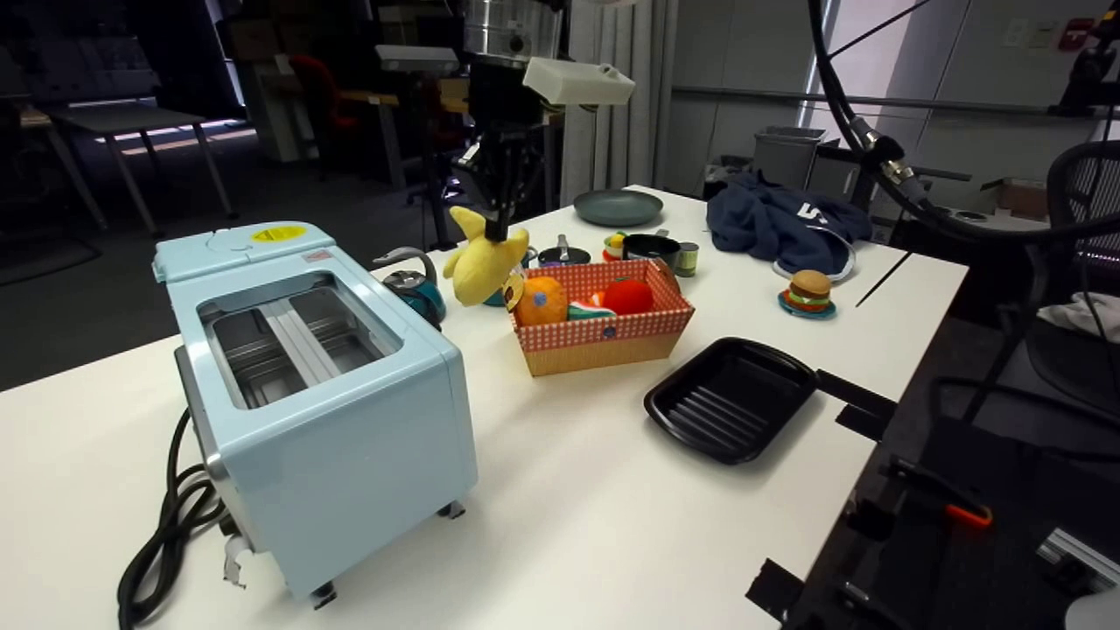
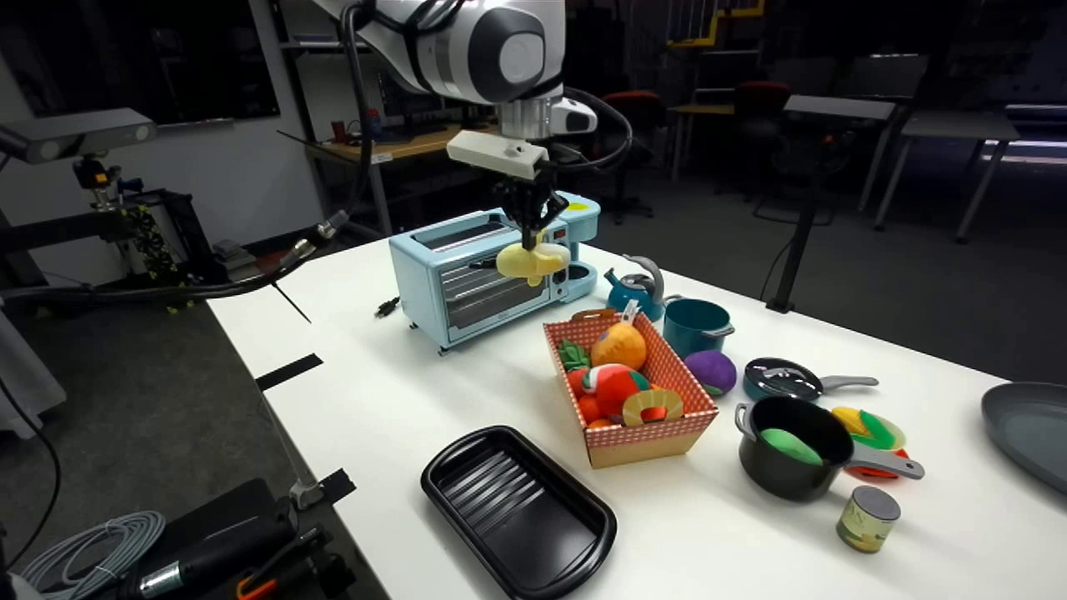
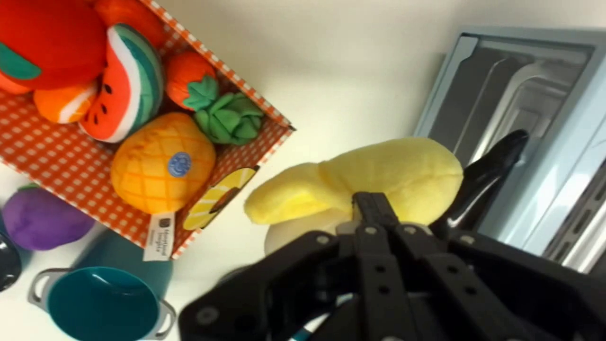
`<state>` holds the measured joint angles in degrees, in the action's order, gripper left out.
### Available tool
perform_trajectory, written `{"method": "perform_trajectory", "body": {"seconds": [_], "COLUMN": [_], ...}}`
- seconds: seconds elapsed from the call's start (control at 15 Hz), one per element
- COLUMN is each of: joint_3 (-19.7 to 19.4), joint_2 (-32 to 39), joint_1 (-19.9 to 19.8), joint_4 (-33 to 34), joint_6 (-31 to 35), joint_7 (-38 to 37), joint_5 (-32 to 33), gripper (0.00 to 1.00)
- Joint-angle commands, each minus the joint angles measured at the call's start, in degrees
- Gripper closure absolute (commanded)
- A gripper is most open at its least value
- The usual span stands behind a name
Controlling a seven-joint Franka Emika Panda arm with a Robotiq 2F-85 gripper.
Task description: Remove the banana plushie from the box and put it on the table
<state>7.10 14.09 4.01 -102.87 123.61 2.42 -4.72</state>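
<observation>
The yellow banana plushie (image 1: 481, 269) hangs in the air, clear of the box, in both exterior views (image 2: 518, 262). My gripper (image 1: 496, 229) is shut on it, and its fingertips (image 3: 374, 208) press together at its middle in the wrist view, where the plushie (image 3: 397, 170) spreads to both sides. The gingham box (image 1: 604, 352) stands on the white table (image 1: 560, 525) and holds several plush foods, among them an orange pineapple, a watermelon slice and a red tomato. In the wrist view the box (image 3: 33, 137) lies to the left of the plushie.
A light blue toaster oven (image 1: 367, 472) stands beside the plushie, with a black handle (image 3: 492, 166). A black grill pan (image 1: 735, 402) lies near the box. A teal pot (image 2: 696, 325), a kettle (image 2: 638, 287), a purple plush (image 2: 710, 371) and a black pot (image 2: 792, 454) stand beyond the box.
</observation>
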Motion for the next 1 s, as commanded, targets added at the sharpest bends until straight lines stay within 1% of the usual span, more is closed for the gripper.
{"method": "perform_trajectory", "body": {"seconds": [0.0, 0.2, 0.4, 0.47, 0.53, 0.6, 0.67, 0.8, 0.93], "joint_3": [1.1, 1.6, 1.2, 1.4, 1.4, 1.4, 1.5, 1.5, 1.6], "joint_2": [-1.5, -0.7, -0.1, 0.0, 0.0, -0.2, -0.4, -1.0, -1.1], "joint_1": [1.0, 1.2, 1.3, 1.2, 1.1, 1.2, 1.2, 1.2, 1.4], "joint_4": [-3.1, -5.6, -8.4, -8.6, -9.4, -9.8, -10.5, -11.2, -11.1], "joint_6": [-2.1, -4.4, -5.0, -6.3, -6.1, -6.4, -5.8, -5.2, -4.5], "joint_7": [4.4, 6.4, 7.2, 8.5, 9.7, 10.2, 11.3, 12.6, 13.8], "joint_5": [-0.9, -1.2, 0.0, 0.1, 0.0, 0.3, 0.4, 0.7, 1.5], "gripper": [1.0, 1.0, 1.0, 1.0, 1.0, 0.74, 0.72, 0.59, 0.43]}}
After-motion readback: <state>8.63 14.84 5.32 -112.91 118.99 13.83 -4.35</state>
